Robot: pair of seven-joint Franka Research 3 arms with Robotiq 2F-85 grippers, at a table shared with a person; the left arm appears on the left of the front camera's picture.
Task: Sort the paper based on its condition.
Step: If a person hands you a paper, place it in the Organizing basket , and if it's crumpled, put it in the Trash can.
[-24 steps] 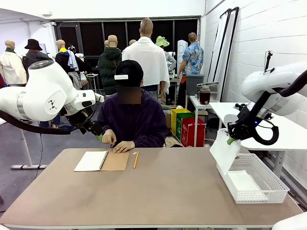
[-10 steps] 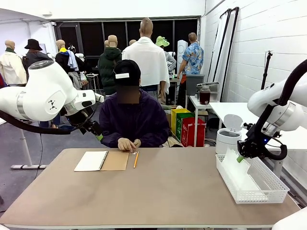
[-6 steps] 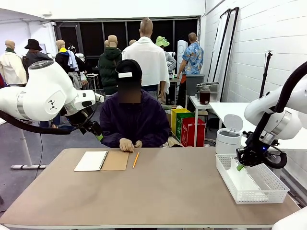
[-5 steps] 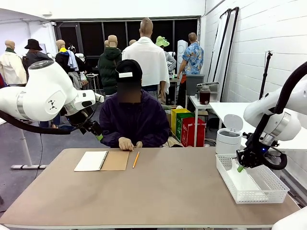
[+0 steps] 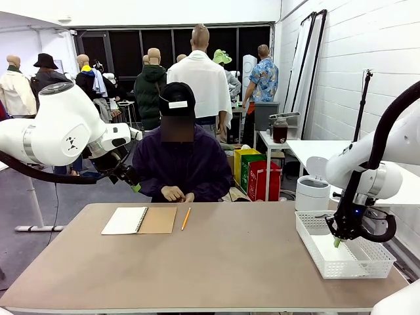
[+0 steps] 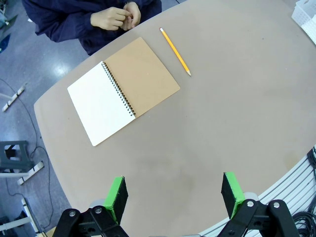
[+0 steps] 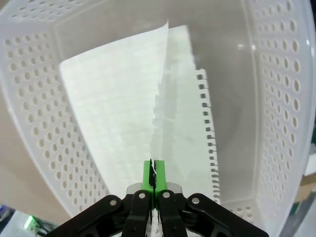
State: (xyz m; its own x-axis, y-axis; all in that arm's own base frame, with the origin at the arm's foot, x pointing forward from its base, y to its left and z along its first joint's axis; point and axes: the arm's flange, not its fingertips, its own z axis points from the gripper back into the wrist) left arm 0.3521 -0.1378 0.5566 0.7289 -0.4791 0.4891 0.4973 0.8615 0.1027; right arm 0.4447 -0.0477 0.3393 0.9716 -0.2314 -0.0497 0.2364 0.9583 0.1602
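My right gripper [image 5: 337, 242] reaches down inside the white basket [image 5: 367, 264] at the table's right end. In the right wrist view this gripper [image 7: 153, 177] is shut on the edge of a white ruled sheet of paper [image 7: 118, 113], which lies down into the basket. Beside and under it lies another sheet [image 7: 190, 123] with a torn, perforated edge. My left gripper [image 5: 135, 188] hangs above the table's far left, near the person. From its wrist view the left gripper [image 6: 174, 195] is open, with bare table between the green pads [image 6: 117, 196].
An open spiral notebook [image 5: 139, 220] with a brown cover and a yellow pencil [image 5: 186, 218] lie at the far left in front of the person's hands [image 5: 174, 193]. The notebook [image 6: 123, 89] and pencil [image 6: 175, 51] also lie ahead of the left gripper. A white lidded bin [image 5: 312, 190] stands behind the basket.
My right gripper has come down from above the basket into it, carrying the sheet, which now lies inside. The left arm has not moved. The person's hands shifted slightly.
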